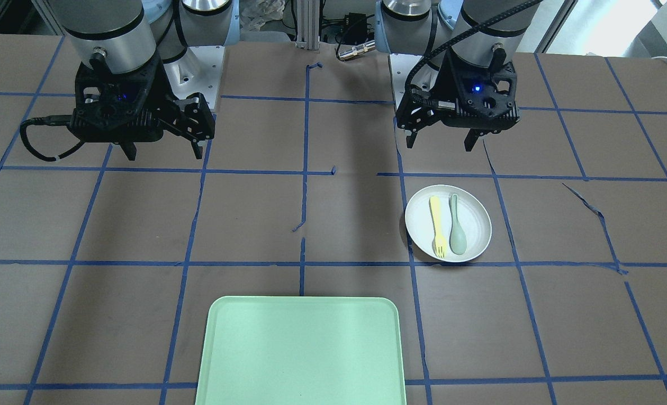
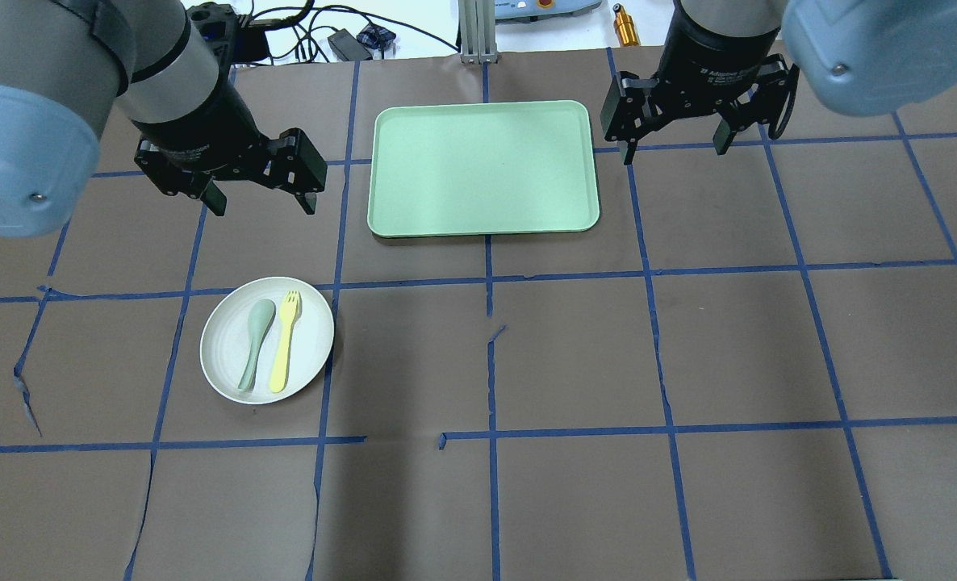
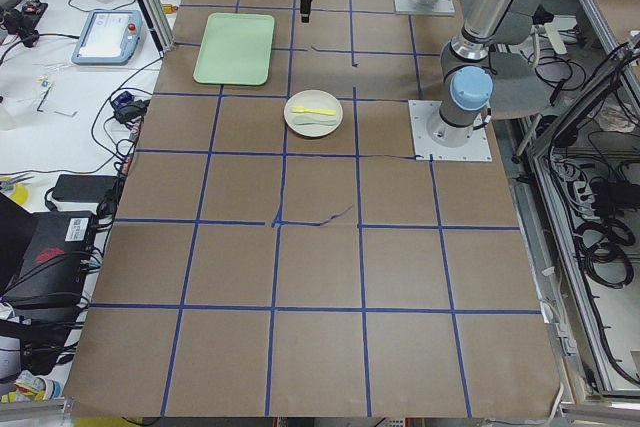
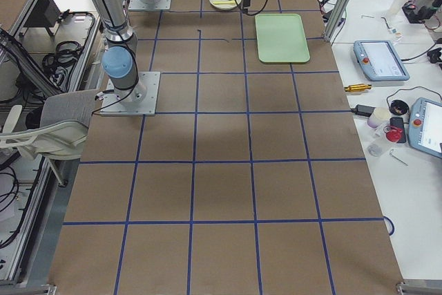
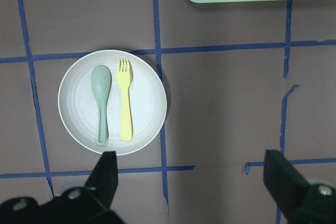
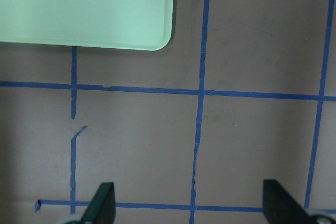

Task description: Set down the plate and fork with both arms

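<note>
The white plate (image 2: 311, 339) sits on the table on my left side, near the tray. The pale-yellow fork (image 2: 285, 347) and a grey-green spoon (image 2: 254, 343) lie side by side in it. My left gripper (image 2: 263, 206) is open and empty, above the table near the plate. The left wrist view shows the plate (image 5: 144, 103) and fork (image 5: 124, 100) ahead of its open fingers (image 5: 105, 177). My right gripper (image 2: 674, 153) is open and empty, to the right of the tray. In the front view the plate (image 1: 477, 225) lies below the left gripper (image 1: 439, 144).
A rectangular mint-green tray (image 2: 482, 168) lies at the far middle of the table between the two grippers; its corner shows in the right wrist view (image 6: 84, 9). The brown table cover carries a grid of blue tape. Cables and devices lie beyond the far edge.
</note>
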Controlling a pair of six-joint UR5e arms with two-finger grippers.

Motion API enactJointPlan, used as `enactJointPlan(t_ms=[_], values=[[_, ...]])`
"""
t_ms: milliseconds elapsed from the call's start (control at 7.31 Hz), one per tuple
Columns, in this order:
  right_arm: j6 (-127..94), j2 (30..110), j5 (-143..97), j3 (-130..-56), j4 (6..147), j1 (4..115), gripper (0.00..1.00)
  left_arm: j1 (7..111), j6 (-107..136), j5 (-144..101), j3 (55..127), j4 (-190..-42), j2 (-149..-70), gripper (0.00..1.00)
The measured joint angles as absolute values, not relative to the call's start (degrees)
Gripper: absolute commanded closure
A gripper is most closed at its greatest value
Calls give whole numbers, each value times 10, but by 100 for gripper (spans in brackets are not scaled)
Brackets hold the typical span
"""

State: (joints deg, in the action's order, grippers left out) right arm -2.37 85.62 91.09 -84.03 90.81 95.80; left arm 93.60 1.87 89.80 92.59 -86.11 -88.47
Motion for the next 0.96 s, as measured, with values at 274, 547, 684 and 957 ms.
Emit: enactJointPlan(t_ms=[274,547,684,957], values=[[-24,856,911,-841,909,958,0,936,19,898,929,-860,-884,0],[-24,856,911,-841,909,958,0,935,17,897,936,-853,-884,0],[-24,855,911,-841,909,958,0,931,15,897,952,-837,-884,0],[-24,855,911,-842,912,958,0,888,-15,902,1056,-721,-883,0]])
